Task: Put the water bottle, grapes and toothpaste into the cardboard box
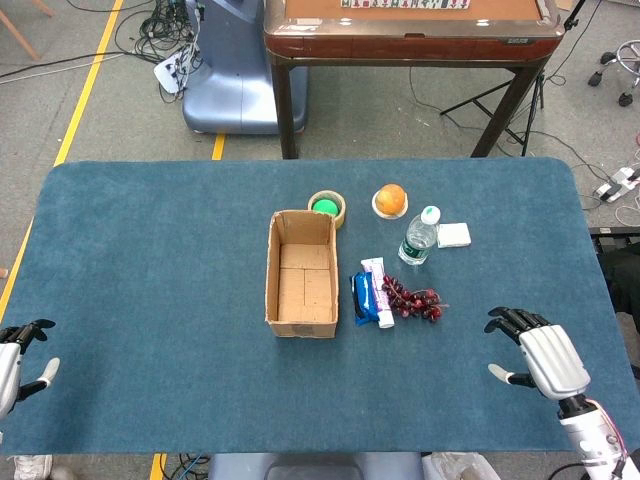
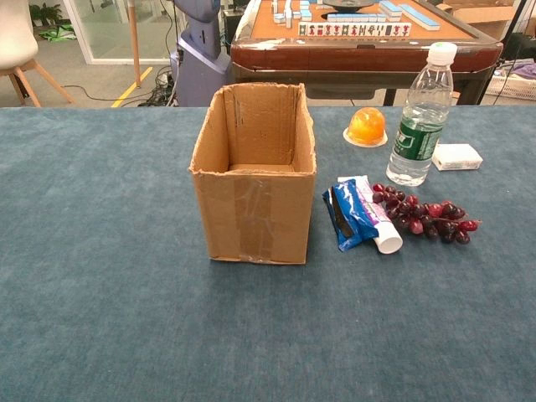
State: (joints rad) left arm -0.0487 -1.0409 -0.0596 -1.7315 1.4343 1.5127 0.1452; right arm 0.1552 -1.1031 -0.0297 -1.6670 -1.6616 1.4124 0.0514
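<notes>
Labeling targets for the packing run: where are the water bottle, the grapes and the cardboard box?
water bottle [image 2: 423, 126], chest view, on its green label.
grapes [image 2: 423, 216], chest view, middle of the red bunch.
cardboard box [image 2: 255, 213], chest view, on its taped front wall.

I can read no words or numbers anywhere. The green label on my water bottle [image 2: 423, 117] is too blurred, the print on the toothpaste [image 2: 373, 218] and the blue packet [image 2: 347, 216] too small to make out.
</notes>
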